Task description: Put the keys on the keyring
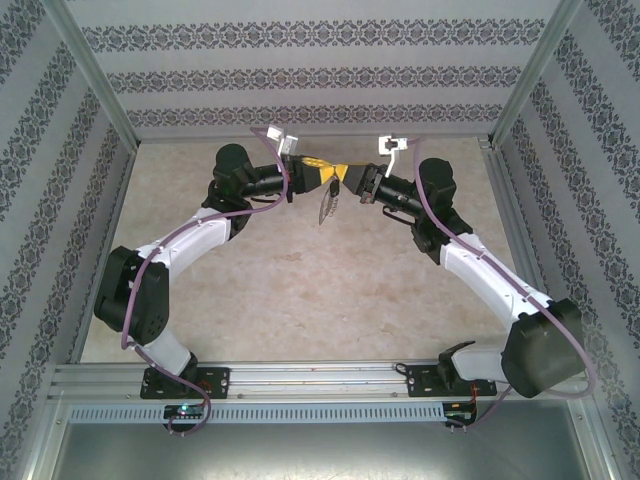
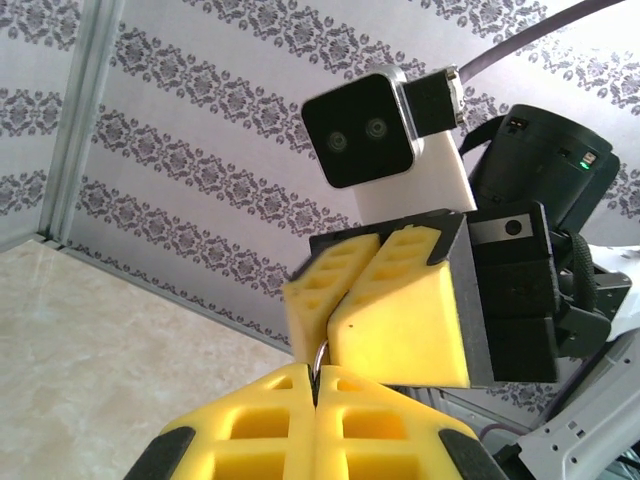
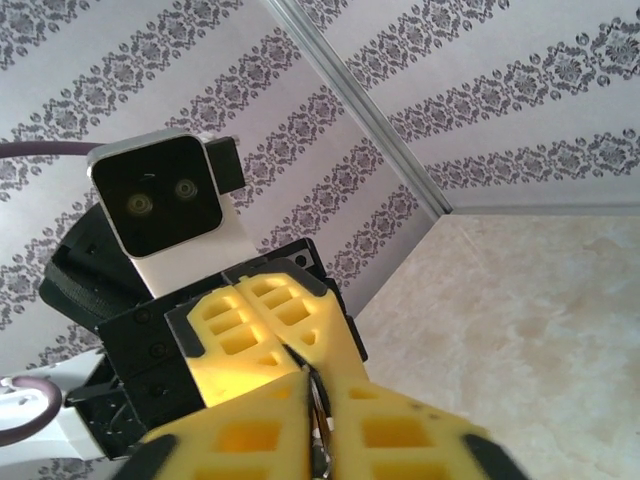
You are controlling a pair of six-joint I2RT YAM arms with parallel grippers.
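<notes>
Pinching the keyring (image 1: 326, 203), left fingers (image 2: 260, 430) meet right fingers (image 2: 400, 320).

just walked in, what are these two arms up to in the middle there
The two arms meet tip to tip above the far middle of the table. The left fingers and the right fingers are both shut, pinching the thin metal of the keyring, which dangles below them.
</notes>
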